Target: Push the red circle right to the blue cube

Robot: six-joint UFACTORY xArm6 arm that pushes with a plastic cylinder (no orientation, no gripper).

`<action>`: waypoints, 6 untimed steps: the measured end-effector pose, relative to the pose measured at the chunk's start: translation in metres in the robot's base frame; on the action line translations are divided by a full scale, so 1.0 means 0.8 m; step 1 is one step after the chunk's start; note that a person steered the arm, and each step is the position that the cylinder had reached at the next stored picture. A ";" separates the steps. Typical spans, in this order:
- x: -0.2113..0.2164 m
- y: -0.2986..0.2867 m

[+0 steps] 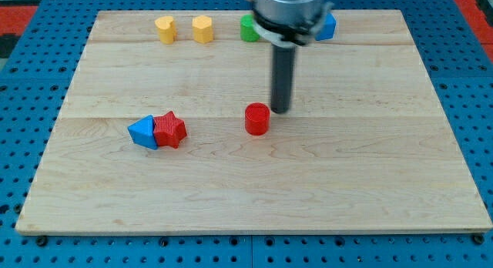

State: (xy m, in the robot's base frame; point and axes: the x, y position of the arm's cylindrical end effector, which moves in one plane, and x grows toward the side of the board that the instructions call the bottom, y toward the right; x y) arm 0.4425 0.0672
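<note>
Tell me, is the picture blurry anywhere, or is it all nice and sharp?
In the camera view, the red circle, the red star and the blue triangle look sharp. The big grey part of the arm at the view's top looks smeared. My tip is a bit blurred too, just to the upper right of the red circle.

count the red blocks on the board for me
2. The red circle sits near mid-board, just left of and below my tip. The red star lies farther left, touching the blue triangle.
</note>
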 end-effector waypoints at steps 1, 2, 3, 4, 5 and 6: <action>0.059 0.066; 0.074 -0.041; 0.039 -0.103; -0.010 -0.057; -0.030 -0.052; -0.037 -0.065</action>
State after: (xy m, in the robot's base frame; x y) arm 0.4130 0.0153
